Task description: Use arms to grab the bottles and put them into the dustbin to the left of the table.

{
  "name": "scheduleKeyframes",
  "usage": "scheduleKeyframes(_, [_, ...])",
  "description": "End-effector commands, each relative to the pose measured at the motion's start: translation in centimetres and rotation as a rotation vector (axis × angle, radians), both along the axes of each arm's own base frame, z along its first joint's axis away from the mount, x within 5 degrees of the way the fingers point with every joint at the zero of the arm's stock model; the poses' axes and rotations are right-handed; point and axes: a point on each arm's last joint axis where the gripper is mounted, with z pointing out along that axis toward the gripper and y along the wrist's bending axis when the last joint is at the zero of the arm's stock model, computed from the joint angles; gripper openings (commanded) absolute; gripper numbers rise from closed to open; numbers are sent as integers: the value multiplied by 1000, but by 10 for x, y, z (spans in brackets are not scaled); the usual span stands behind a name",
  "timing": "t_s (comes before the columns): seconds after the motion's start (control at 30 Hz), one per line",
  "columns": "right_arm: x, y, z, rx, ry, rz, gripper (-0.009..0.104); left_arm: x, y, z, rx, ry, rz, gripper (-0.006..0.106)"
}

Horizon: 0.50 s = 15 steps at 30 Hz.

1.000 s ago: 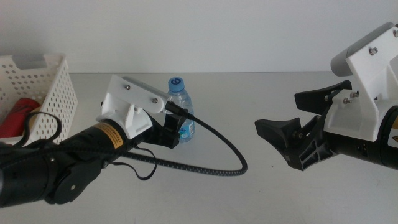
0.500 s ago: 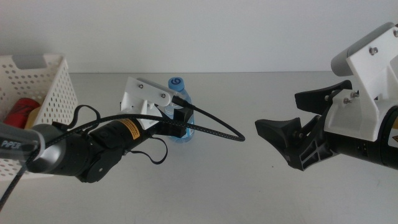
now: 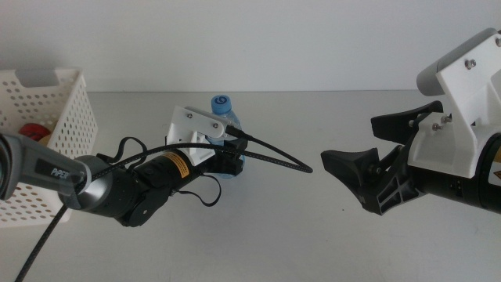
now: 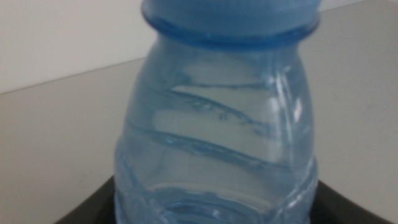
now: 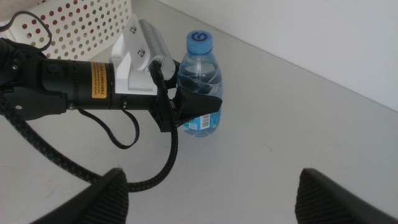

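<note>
The right gripper (image 3: 354,174) waits high above the right side of the table (image 3: 313,235), close to the camera. Its 2 dark jaws are spread wide and hold nothing.

A bit farther back, the left gripper (image 5: 198,107) reaches in from the left. Its jaws sit on both sides of the little water bottle (image 3: 225,135), around the lower half. I cannot tell if they press on it yet or just sit beside it. The bottle stands up straight on the table, with its blue cap (image 5: 199,39) on top. In the left wrist view the bottle fills about the middle half of the picture.

Far off to the left is the white dustbin (image 3: 74,117) with holes in its walls. Something red (image 3: 31,130) lies inside it.

I think the step now is grabbing this bottle. Next the jaws need to squeeze it tight. Then the arm must lift it and carry it left, over the wall of the dustbin, and let go.
</note>
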Motion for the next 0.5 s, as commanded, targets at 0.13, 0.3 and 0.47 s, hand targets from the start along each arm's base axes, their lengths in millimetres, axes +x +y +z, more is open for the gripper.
scheduleKeyframes(0.13, [0,0,23,60,-108,3,71,0,4,64,-140,-31,56,-2])
scheduleKeyframes(0.3, [0,0,23,60,-108,3,71,-21,18,115,-45,21,110,-2])
scheduleKeyframes(0.47, [0,0,23,60,-108,3,71,-45,38,180,-1,11,181,-2])
